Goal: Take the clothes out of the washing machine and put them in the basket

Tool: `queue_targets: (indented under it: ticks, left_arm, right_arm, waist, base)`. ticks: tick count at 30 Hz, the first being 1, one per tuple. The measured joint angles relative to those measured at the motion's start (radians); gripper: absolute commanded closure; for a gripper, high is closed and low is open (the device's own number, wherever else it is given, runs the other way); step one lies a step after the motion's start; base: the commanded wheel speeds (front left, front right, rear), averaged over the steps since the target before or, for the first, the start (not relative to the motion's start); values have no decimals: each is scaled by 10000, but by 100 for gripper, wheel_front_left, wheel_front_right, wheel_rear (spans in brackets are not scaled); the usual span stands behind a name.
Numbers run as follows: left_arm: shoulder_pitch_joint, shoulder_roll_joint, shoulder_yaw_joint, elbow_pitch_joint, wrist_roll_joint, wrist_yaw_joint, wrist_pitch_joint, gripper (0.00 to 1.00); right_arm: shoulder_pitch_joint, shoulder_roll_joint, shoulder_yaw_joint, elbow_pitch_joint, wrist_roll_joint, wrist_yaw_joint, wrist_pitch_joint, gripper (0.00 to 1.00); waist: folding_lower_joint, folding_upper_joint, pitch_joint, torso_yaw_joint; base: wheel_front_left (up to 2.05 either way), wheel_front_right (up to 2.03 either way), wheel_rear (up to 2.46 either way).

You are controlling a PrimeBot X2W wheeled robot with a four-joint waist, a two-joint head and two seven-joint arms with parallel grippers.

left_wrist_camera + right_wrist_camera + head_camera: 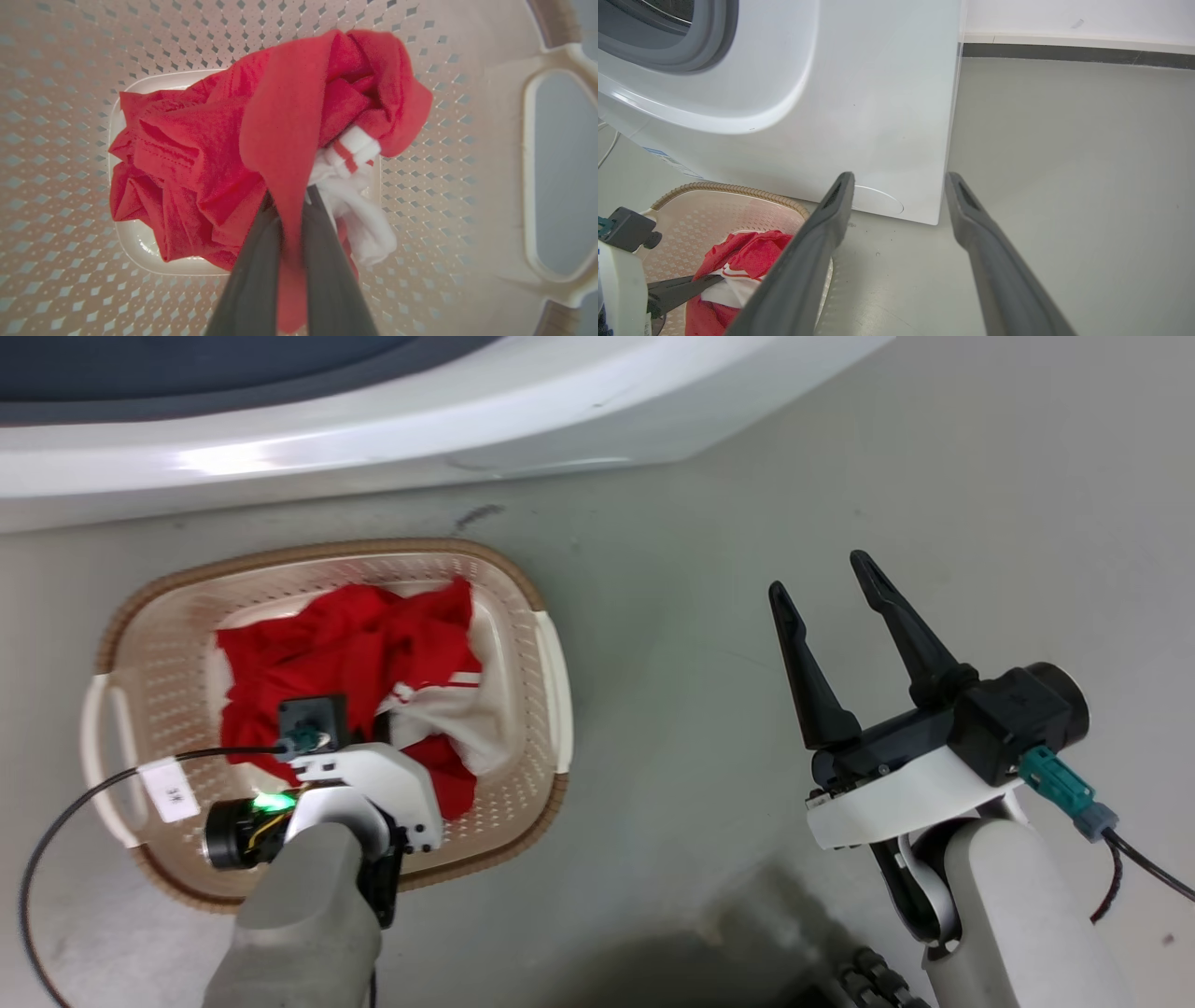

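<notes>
The robot's left tool (288, 205) reaches down into the basket (308, 553), its two dark fingers pinched close on a fold of the clothes (345, 644), with a strip of red fabric running up between them. The clothes lie heaped in the middle of the basket's bottom, red cloth towards the left and far side and a white panel with red stripes on the right. The basket stands on the grey floor (709, 616) just in front of the white washing machine (373, 429), part of whose grey-rimmed porthole shows above. To the right, well apart from the basket, the right tool (816, 571) hangs over the floor with its fingers spread wide, holding nothing.
</notes>
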Motion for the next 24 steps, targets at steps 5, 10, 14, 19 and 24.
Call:
queue_targets:
  ticks: [5, 10, 14, 19, 24]
  left_arm:
    - [-143, 234, 213, 692, -238, -186, -13, 56]
    - [113, 274, 500, 238, -322, -240, -27, 0]
    - [909, 199, 696, 8, -330, -339, -27, 0]
    - [1710, -17, 826, -679, -211, -562, -27, 0]
    - [2610, -171, 1093, -2288, 196, -523, -29, 0]
  right_arm:
    - [-127, 0, 48, 364, 153, 0, -190, 0]
    - [-212, 4, -77, 848, 128, 0, -357, 0]
    - [-135, 8, -127, 1120, -25, 0, -397, 0]
    - [308, 10, -407, 1221, -282, 0, -351, 0]
    - [804, 12, -798, 1106, -520, 0, -136, 0]
  waist:
    - [0, 0, 378, -491]
    - [0, 0, -38, -532]
    - [-1, 0, -849, -377]
    - [-1, 0, -2145, -106]
    - [-3, 0, -3457, 204]
  base:
    - [0, 0, 0]
    - [0, 0, 0]
    - [0, 0, 0]
    - [0, 0, 0]
    - [0, 0, 0]
